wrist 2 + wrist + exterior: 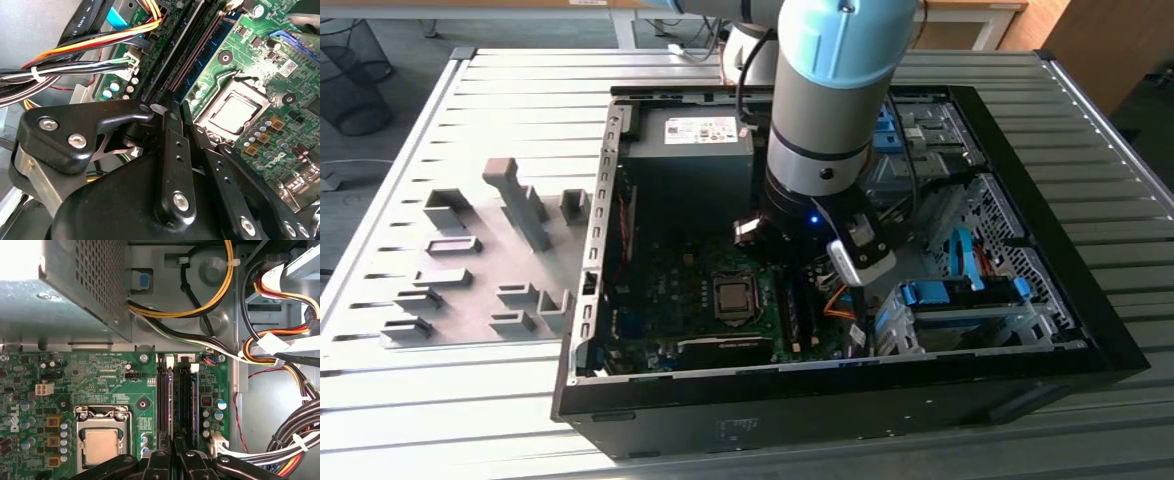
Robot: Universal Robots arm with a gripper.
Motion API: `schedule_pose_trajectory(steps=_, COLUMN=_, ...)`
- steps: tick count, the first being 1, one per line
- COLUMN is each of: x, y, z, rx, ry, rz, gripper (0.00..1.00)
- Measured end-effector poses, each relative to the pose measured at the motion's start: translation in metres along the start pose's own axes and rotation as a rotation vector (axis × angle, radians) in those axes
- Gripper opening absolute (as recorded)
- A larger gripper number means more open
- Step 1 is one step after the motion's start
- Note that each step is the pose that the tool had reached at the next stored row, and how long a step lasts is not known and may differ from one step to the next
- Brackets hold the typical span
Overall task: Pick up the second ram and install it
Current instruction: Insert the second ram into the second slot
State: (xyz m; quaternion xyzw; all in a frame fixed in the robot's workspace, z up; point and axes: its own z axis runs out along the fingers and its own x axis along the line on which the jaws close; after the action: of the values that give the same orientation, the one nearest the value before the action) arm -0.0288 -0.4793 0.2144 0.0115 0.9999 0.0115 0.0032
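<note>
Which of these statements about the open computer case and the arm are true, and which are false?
1. The gripper is inside the open black computer case. True.
2. A fan covers the square silver processor socket. False: the socket is bare.
3. The gray plastic fixture blocks stand on the slatted metal table, outside the case. True.
4. The gripper is over the fixture blocks. False: it is over the long dark memory slots beside the socket.

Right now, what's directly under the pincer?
Under the black pincer: black memory slots on the dark green motherboard, beside the square silver socket. Slot ends nearest the pincer are covered by its fingers.
</note>
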Motion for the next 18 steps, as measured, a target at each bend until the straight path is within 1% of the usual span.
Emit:
schedule_pose_trajectory(steps=2, x=0.0000, y=0.0000, z=0.0008, rx=-0.0021, ry=0.0000, rz=0.000, gripper=0.14)
schedule_pose_trajectory(steps=12, x=-0.0001, y=-0.0007, z=0.0015, rx=-0.0027, ry=-0.0001, rz=0.000, gripper=0.14)
schedule_pose_trajectory(steps=16, x=0.0000, y=-0.0013, z=0.0013, rx=-0.0022, ry=0.0000, rz=0.000, gripper=0.14)
schedule_pose_trajectory(steps=18, x=0.0000, y=-0.0015, z=0.0012, rx=-0.0004, ry=0.0001, rz=0.000, gripper=0.14)
